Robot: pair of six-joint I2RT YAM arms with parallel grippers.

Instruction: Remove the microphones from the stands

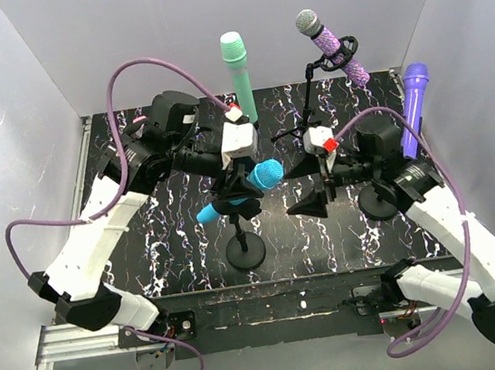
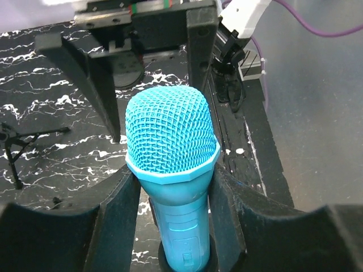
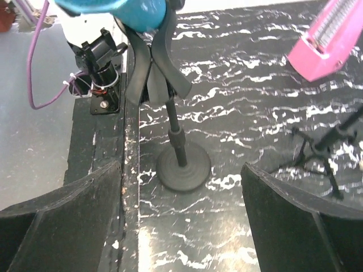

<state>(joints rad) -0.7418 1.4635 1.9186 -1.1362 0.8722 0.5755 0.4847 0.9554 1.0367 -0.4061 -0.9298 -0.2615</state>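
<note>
I've got my left gripper [image 1: 244, 188] with its jaws clamped snug on the blue microphone [image 2: 170, 136], which is seated on the stand [image 1: 245, 252] mid-table [image 1: 174, 249], base at its 6 o'clock. At its 3 o'clock my right gripper [image 1: 308, 188] hangs spread wide, holding nothing, fingers facing the mic

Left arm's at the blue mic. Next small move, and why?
Probably, as the right gripper moves in, keep the left gripper closed on the blue microphone. Its fingers flank the body just under the head, and the mic sits in the stand clip.
</note>
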